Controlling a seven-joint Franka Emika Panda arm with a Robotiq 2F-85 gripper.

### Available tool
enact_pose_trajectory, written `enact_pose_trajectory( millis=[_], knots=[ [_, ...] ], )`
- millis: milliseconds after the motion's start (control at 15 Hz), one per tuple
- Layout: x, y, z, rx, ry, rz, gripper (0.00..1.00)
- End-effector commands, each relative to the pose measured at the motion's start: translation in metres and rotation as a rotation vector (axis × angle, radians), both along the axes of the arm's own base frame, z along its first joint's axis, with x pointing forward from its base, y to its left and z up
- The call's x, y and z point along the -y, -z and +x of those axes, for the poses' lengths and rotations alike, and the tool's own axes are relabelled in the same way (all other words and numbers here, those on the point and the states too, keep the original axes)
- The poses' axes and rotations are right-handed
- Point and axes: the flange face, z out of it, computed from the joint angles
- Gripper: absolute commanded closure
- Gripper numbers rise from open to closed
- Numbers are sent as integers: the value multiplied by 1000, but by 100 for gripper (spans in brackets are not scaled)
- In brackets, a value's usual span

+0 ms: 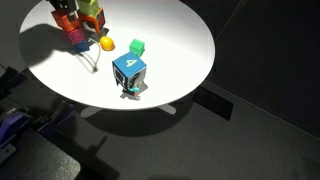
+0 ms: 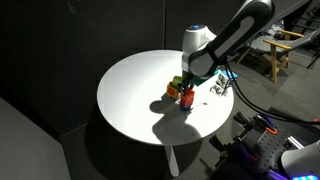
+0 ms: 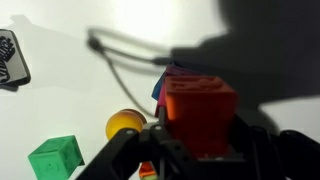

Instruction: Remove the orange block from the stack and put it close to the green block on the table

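Observation:
In the wrist view the orange block [image 3: 200, 108] sits between my gripper's fingers [image 3: 200, 145], which close on its two sides. A magenta and blue edge of the stack [image 3: 160, 88] shows just behind the block's left side. I cannot tell whether the block is lifted off the stack. The green block [image 3: 55, 157] lies on the white table [image 3: 60, 110] at the lower left. In an exterior view the gripper [image 1: 65, 12] is over the stack [image 1: 76, 38] at the table's far left, and the green block [image 1: 137, 46] lies to its right. In an exterior view the gripper [image 2: 188, 86] hangs over the stack [image 2: 186, 99].
A yellow-orange ball [image 1: 107, 44] lies between stack and green block, also in the wrist view [image 3: 124, 125]. A pile topped by a yellow-green block [image 1: 92, 10] stands beside the gripper. A blue numbered cube [image 1: 128, 72] stands nearer the table's front edge. A thin dark cable [image 3: 120, 52] lies on the table.

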Motion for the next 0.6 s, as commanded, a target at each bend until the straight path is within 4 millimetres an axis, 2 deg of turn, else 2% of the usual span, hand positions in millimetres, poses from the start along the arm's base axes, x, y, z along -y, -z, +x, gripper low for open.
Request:
enact_pose_trajectory(
  millis=[0, 533],
  knots=[
    [2, -15, 5, -3, 17, -37, 71],
    [17, -35, 8, -34, 62, -58, 74]
  ],
)
